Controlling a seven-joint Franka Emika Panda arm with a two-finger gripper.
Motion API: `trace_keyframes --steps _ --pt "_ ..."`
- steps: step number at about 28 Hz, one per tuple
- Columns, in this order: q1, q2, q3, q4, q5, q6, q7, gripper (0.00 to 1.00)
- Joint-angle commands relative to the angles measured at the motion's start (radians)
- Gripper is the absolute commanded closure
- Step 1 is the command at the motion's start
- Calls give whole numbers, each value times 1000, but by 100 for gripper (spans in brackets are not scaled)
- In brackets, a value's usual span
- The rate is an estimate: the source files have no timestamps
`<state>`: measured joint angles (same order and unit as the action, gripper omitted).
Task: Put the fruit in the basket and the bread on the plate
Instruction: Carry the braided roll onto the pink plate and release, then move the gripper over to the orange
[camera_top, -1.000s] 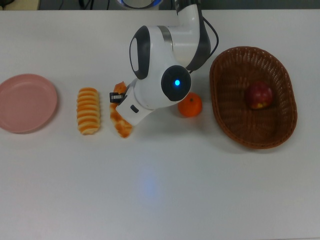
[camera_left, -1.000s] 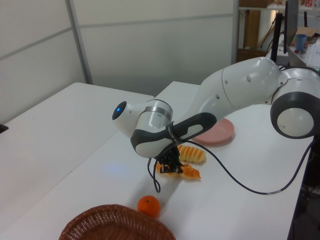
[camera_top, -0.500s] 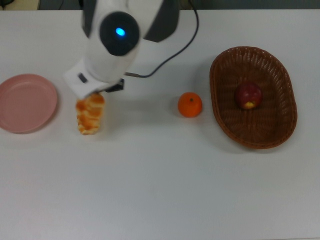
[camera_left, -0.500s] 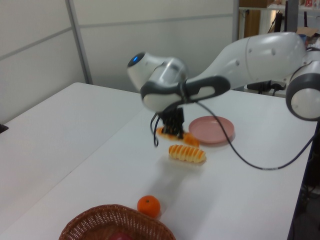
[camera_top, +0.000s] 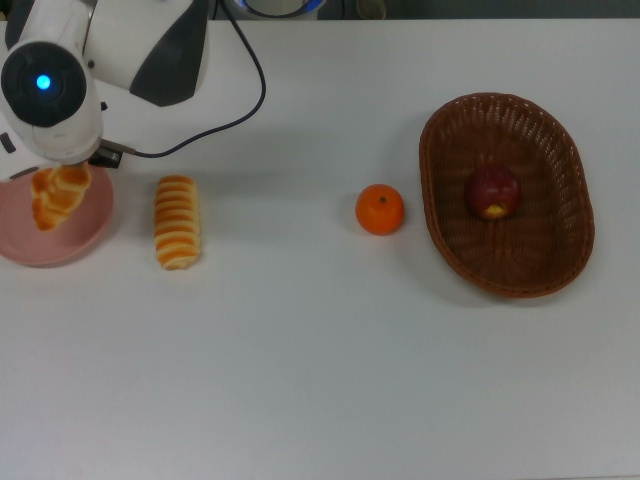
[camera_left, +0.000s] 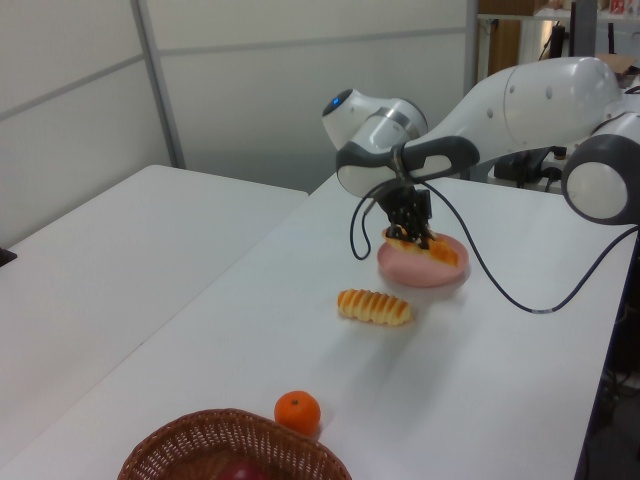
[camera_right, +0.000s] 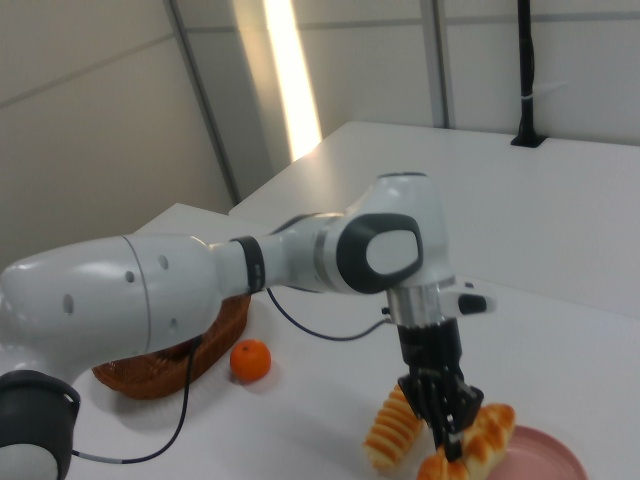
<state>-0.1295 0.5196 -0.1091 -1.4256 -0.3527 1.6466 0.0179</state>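
— Where is the gripper (camera_right: 447, 432)?

— Above the pink plate (camera_top: 30, 250), at the top view's left. Its fingers are clamped on the braided pastry (camera_top: 56, 195), which hangs over the plate.

— And the other bread?

— The ridged roll (camera_top: 177, 221) lies on the table (camera_top: 320, 380), just beside the plate, apart from it.

— The fruit?

— The apple (camera_top: 492, 192) sits inside the basket (camera_top: 545, 270). The orange (camera_top: 380, 210) rests on the table, near the basket's wall, outside it.

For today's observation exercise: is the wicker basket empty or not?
Not empty: the basket holds one apple; the orange sits outside it.
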Motion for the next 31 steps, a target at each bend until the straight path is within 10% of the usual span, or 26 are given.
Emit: trace_keyframes --steps 1,3,5,7,21,31 --pt "4 29 -4 -32 -54 15 -4 100" --pt "5 39 -3 -30 -65 15 -1 70" --pt "10 42 -4 -30 -68 15 0 13" --pt "8 40 -4 -26 -66 15 1 0" --pt "22 -33 9 -1 55 22 -4 0" --pt "241 -58 37 -3 124 -20 4 0"
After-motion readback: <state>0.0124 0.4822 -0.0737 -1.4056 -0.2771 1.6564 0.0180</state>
